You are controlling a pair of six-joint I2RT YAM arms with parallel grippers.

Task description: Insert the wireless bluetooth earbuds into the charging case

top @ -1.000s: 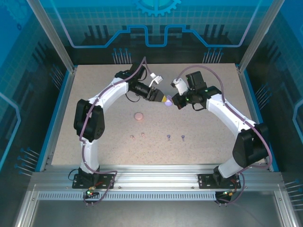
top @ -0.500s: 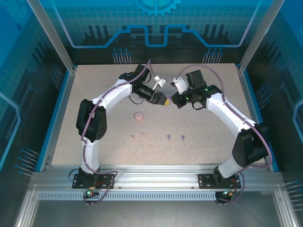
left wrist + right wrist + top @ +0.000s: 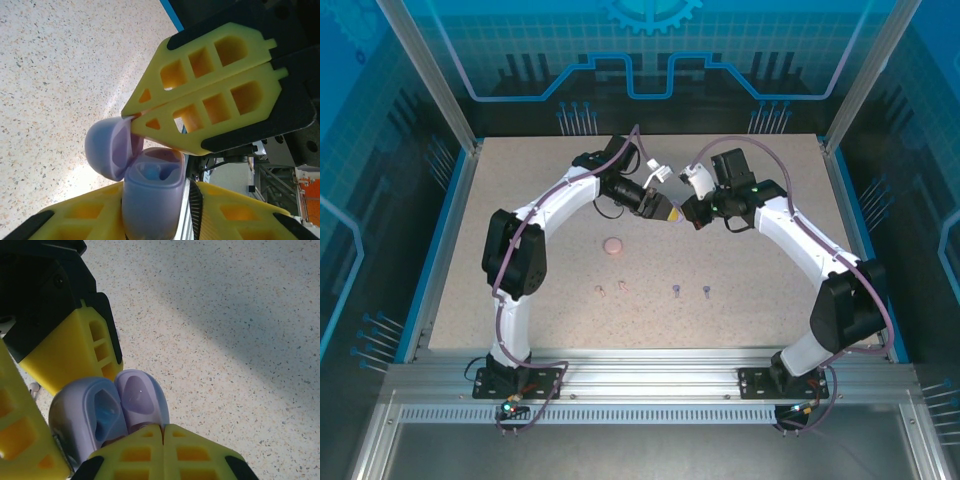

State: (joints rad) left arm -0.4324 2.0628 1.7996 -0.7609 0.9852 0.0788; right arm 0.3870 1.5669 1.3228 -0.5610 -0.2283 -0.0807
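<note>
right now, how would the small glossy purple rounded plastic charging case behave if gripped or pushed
The glossy purple charging case looks smooth and domed, so probably slippery and apt to roll. Its open hinged lid would likely swing when nudged. Small hard shell: probably stiff, light.

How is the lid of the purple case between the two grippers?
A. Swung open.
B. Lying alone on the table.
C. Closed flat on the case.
A: the lid stands hinged back from the purple case, whose hollow inside shows.
</note>
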